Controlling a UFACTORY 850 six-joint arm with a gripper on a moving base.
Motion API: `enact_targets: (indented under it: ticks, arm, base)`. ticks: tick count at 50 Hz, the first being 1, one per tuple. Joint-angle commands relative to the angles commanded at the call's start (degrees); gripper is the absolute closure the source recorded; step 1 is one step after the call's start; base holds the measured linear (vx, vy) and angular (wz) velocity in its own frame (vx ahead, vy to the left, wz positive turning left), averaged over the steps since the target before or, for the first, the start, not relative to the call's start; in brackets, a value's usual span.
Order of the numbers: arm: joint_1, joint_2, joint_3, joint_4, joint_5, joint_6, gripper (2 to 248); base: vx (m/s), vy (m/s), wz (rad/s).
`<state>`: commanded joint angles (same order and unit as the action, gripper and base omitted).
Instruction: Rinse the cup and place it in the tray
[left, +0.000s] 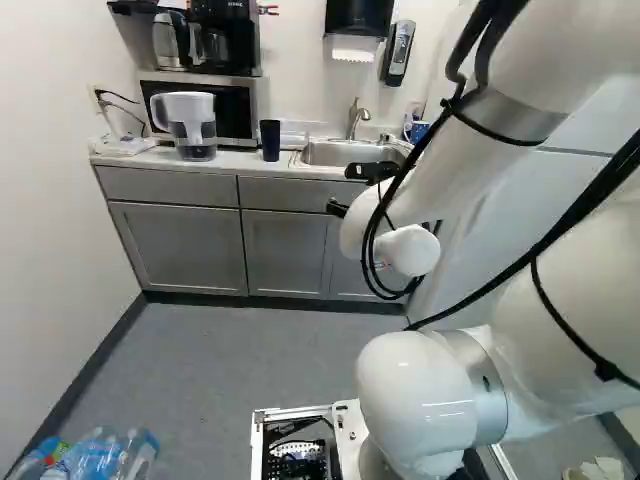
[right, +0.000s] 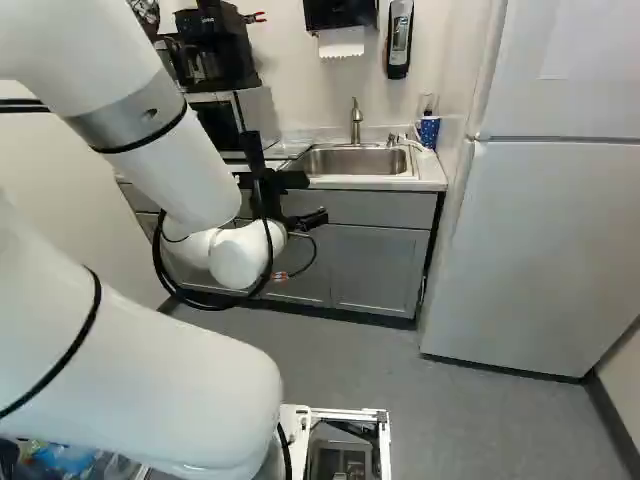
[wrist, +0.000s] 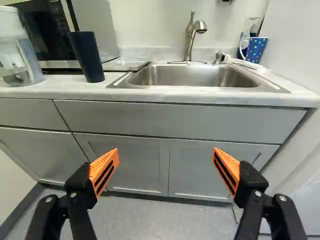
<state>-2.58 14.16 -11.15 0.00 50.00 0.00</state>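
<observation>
Our gripper (right: 287, 181) has its two fingers spread wide, with nothing between the orange pads (wrist: 104, 171). It hangs in front of the grey cabinets (wrist: 137, 160), apart from them, with the table (wrist: 200, 95) and sink (wrist: 180, 76) ahead.

The dark cup (wrist: 87, 56) stands upright on the table, out of our grip, between the white-topped pitcher (wrist: 22, 57) and the sink. Just beside it, toward the sink, lies a low, flat piece (wrist: 127, 64) that may be the tray; we cannot tell for sure. The faucet (wrist: 190, 37) rises behind the basin, with a small pump (wrist: 218, 57) next to it and a blue spotted cup (wrist: 256, 48) beyond.

Behind the pitcher we see the microwave (left: 250, 105), carrying a coffee maker (left: 225, 35) and a kettle (left: 168, 40). A paper towel dispenser (left: 358, 17) and a narrow dispenser (left: 398, 52) are on the wall. At the right of the right base view is the refrigerator (right: 535, 250); at the lower left of the left base view are plastic bottles (left: 95, 458).
</observation>
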Motion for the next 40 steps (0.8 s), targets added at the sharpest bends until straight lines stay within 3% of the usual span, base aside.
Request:
enact_targets:
  ticks: [40]
  arm:
    - [-1.3, 0.3, -5.4, 0.0, 0.0, 0.0, 3]
  base:
    - [0.0, 0.0, 0.0]
